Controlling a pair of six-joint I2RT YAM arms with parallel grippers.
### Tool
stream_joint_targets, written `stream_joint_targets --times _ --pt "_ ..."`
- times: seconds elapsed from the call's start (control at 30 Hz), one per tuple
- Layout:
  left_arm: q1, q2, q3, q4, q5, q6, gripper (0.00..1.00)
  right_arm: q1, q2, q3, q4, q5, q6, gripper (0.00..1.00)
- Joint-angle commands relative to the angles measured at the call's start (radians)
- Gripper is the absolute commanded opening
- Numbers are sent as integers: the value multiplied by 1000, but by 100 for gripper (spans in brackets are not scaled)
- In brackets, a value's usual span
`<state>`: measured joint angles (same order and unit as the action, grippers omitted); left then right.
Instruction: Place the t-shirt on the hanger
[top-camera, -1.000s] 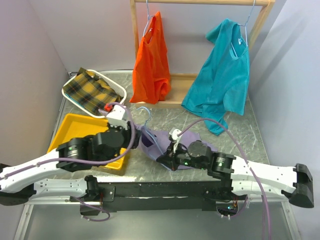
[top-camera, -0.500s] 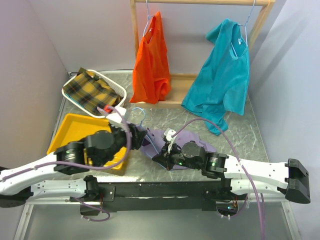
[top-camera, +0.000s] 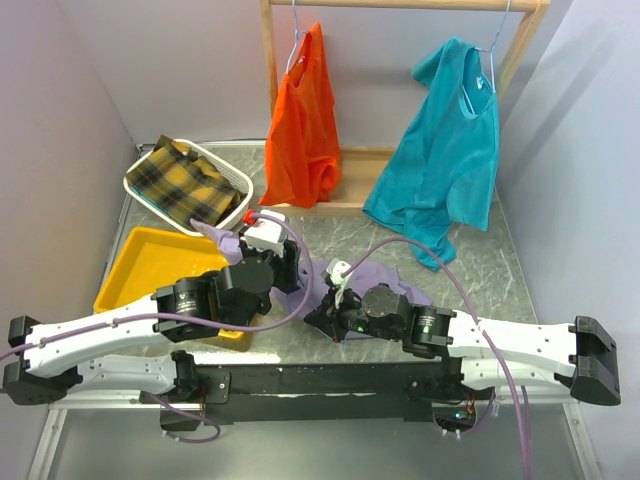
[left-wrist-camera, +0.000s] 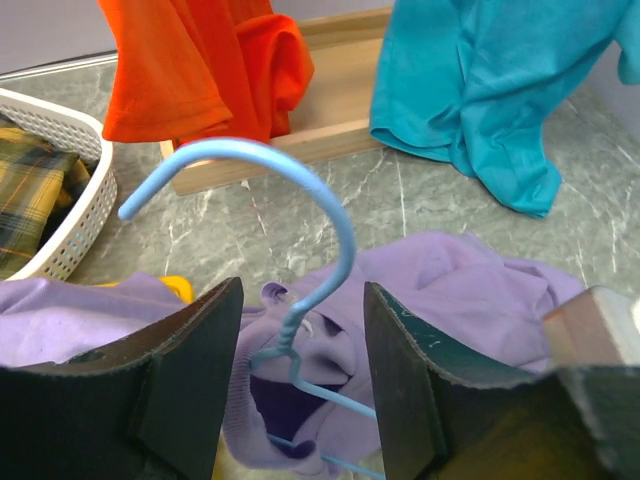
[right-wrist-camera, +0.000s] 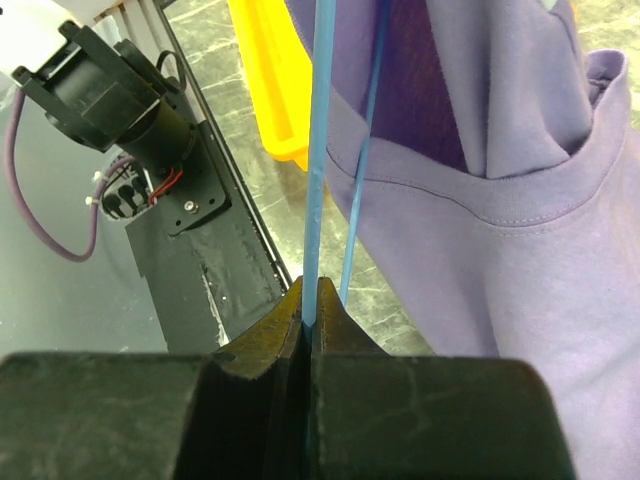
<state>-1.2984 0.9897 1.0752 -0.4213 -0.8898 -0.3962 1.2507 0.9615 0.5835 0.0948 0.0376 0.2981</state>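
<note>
Pinching hanger (right-wrist-camera: 318, 150) wire, right end effector (right-wrist-camera: 305, 305) stays clenched; left end effector (left-wrist-camera: 300, 300), released, has swung astride hook, likely regrasp next; t-shirt (left-wrist-camera: 470, 290) partly threaded.

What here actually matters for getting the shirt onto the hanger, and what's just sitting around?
In the job: lavender t-shirt, blue wire hanger, right claw pinching the hanger, left claw open at its hook.
Just lying about: orange garment, teal t-shirt, wooden rack, white basket of plaid cloth, yellow tray.
</note>
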Motion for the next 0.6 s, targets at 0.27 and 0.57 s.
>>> stream_joint_targets --times 0.27,0.57 --pt "27 -56 -110 187 36 79 21 9 -7 27 97 8 -16 0" --pt "28 -79 -181 240 16 102 1 9 -40 39 2 88 91 34"
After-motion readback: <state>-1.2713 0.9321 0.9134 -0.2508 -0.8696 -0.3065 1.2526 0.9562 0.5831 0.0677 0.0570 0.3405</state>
